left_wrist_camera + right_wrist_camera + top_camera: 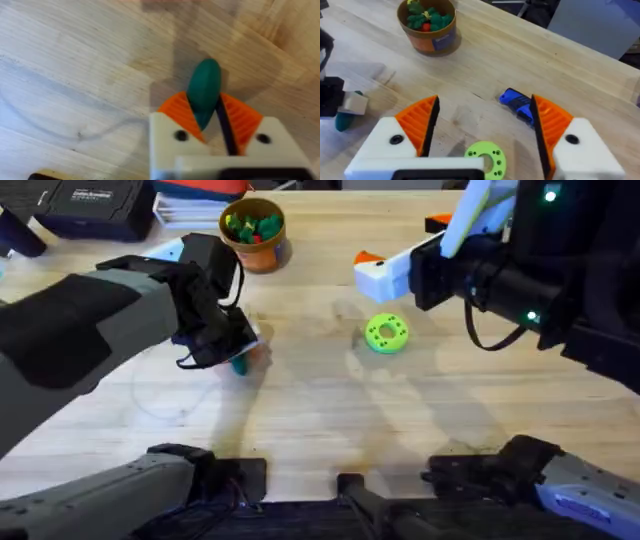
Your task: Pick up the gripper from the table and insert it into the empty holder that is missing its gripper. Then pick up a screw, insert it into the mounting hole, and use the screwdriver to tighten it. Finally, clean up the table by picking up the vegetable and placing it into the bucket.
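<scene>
Teal vegetable [204, 91] pinched in left hand [209, 116] | lime disc [386, 333] well apart

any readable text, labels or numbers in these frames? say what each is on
None legible.
Bucket: its label band has a blue patch, too blurred to read.
Black case at the table's far left: pale markings on top, too small to read.
Lime-green disc: holes, no lettering that I can make out.
</scene>
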